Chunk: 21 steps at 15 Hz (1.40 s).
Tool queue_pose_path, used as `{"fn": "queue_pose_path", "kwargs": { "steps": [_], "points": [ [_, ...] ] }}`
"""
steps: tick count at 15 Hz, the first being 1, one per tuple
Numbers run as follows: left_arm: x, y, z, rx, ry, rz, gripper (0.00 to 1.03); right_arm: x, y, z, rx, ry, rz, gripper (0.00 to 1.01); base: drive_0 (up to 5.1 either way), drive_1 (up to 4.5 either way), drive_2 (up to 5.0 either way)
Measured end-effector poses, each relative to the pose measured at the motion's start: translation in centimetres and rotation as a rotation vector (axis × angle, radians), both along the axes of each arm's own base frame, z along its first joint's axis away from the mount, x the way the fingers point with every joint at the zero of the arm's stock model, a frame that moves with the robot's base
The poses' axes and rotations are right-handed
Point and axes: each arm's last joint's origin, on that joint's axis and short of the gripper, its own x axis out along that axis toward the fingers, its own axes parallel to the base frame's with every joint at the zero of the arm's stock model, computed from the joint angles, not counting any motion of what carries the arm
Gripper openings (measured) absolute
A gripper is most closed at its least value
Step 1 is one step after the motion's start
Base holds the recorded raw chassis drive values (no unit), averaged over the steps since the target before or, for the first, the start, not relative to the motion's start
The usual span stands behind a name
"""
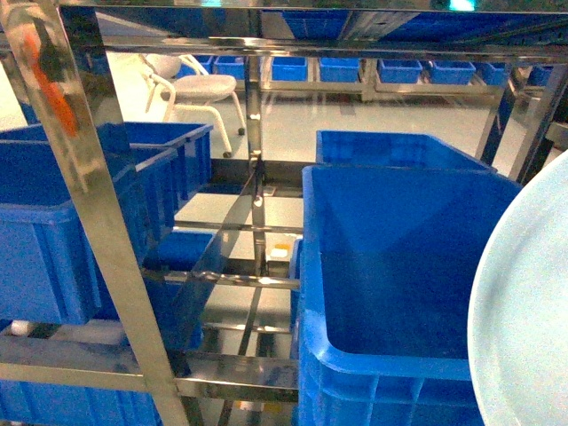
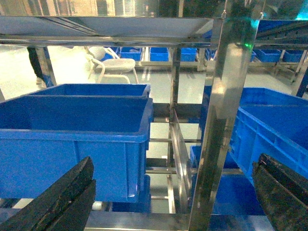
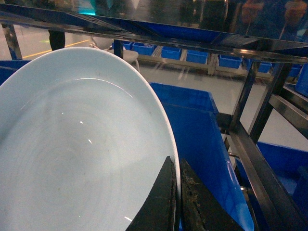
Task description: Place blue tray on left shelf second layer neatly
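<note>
Right gripper (image 3: 175, 202) is clamped on the rim of the blue tray (image 3: 72, 154); on its wrist camera I see the two dark fingers pinching the pale edge from either side. On the head camera the tray (image 1: 524, 311) shows only as a big pale curve at the right edge, held up in the air in front of the rack, not resting on anything.

Left gripper (image 2: 173, 202) is empty with its fingers spread wide apart, hanging in front of the steel post (image 2: 219, 120).

As I read it, the pickup is done and the tray is carried to the rack, but the placing is all still ahead. The tray sits on the right side of my view, while the left shelf second layer (image 1: 133, 373) is across the middle post (image 1: 257, 177), so I would have to bring it over before setting it down.

What crowds me: a deep blue crate (image 1: 399, 293) stands right beside the tray on the right bay, and another blue crate (image 1: 62, 231) fills much of the left bay. The slanting front post (image 1: 98, 222) also cuts across the left opening. A white chair (image 1: 200, 89) and more small blue bins (image 1: 399, 71) sit well behind the rack.
</note>
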Motion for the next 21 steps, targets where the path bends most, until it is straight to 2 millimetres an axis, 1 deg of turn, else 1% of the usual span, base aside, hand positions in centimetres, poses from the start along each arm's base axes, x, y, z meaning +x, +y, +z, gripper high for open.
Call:
{"fn": "queue_pose_path", "kwargs": {
  "steps": [1, 2, 4, 7, 11, 15, 19, 21],
  "points": [
    [0.0, 0.0, 0.0, 0.000, 0.000, 0.000, 0.98, 0.0, 0.1, 0.1, -0.007, -0.009, 0.007, 0.02, 0.0, 0.00, 0.0],
    [0.0, 0.0, 0.0, 0.000, 0.000, 0.000, 0.98, 0.1, 1.0, 0.4, -0.006, -0.037, 0.050, 0.02, 0.0, 0.00, 0.0],
    [0.0, 0.0, 0.0, 0.000, 0.000, 0.000, 0.98, 0.3, 1.2, 0.2, -0.007, -0.010, 0.055, 0.02, 0.0, 0.00, 0.0],
    [0.0, 0.0, 0.0, 0.000, 0.000, 0.000, 0.98, 0.9, 1.1, 0.5, -0.002, -0.028, 0.049, 0.02, 0.0, 0.00, 0.0],
    [0.0, 0.0, 0.0, 0.000, 0.000, 0.000, 0.98, 2.2, 1.0, 0.6, 0.001, -0.018, 0.043, 0.02, 0.0, 0.00, 0.0],
    [0.0, 0.0, 0.0, 0.000, 0.000, 0.000, 0.98, 4.1, 1.1, 0.9, 0.003, -0.023, 0.046, 0.02, 0.0, 0.00, 0.0],
    [0.0, 0.0, 0.0, 0.000, 0.000, 0.000, 0.98, 6.8, 1.3, 0.1, 0.004, -0.002, 0.035, 0.02, 0.0, 0.00, 0.0],
    [0.0, 0.0, 0.0, 0.000, 0.000, 0.000, 0.98, 7.8, 1.0, -0.3, 0.004, 0.014, 0.014, 0.02, 0.0, 0.00, 0.0]
  ]
}}
